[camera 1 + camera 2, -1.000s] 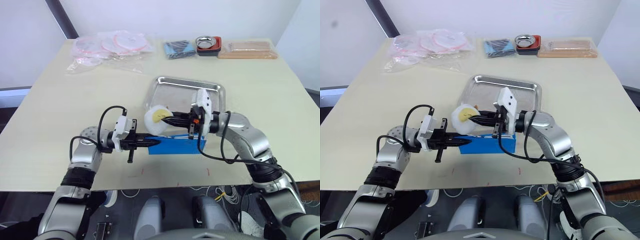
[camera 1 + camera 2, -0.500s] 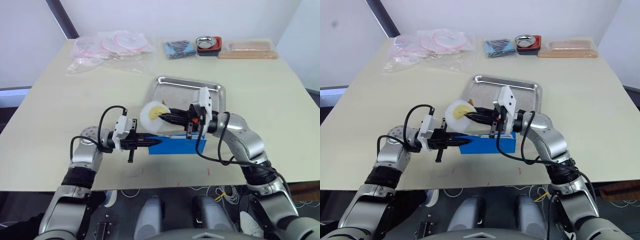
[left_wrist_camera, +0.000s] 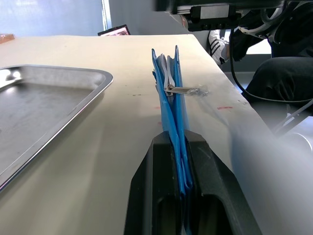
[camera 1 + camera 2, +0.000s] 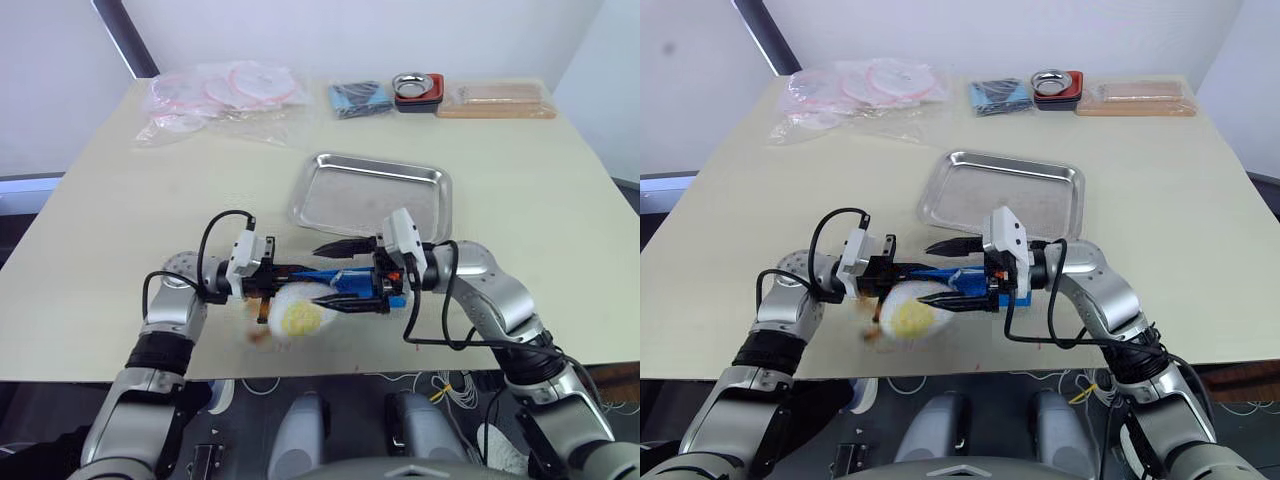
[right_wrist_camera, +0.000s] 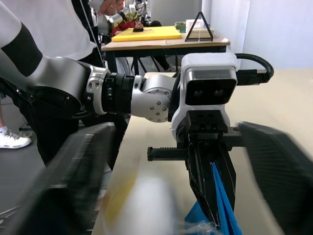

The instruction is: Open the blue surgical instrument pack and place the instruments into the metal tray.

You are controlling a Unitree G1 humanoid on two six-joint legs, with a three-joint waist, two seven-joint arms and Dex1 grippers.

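Left wrist view, nearest first: left gripper [image 3: 177, 161] has its jaws clamped on one end of the blue surgical instrument pack [image 3: 168, 93], which stands on edge w/ its long axis running straight out from the jaws; a slim metal zipper pull pokes from its pale zipper partway along. In the left eye view the pack [image 4: 335, 278] lies near the front edge of the tabletop [image 4: 120, 230], long axis left-right betw. the two grippers, w/ a blurred white-and-yellow egg charm just in front of it, looks mid-air, can't tell if it touches anything. Right gripper [image 4: 345, 274] sits at the pack's other end, jaws spread wide, one finger above and one below the blue edge, holding nothing. So the pack lies directly betw. the right jaws, and the right arm is the free one; prob. it closes on a flap while left keeps the end pinned. Beyond, the metal tray [image 4: 330, 195] sits just behind the pack, no instruments in it. Far edge of tabletop: clear plastic bags [image 4: 215, 95], dark cloth bundle [image 4: 358, 97], small steel bowl [image 4: 416, 86], pale flat packet [image 4: 497, 98].
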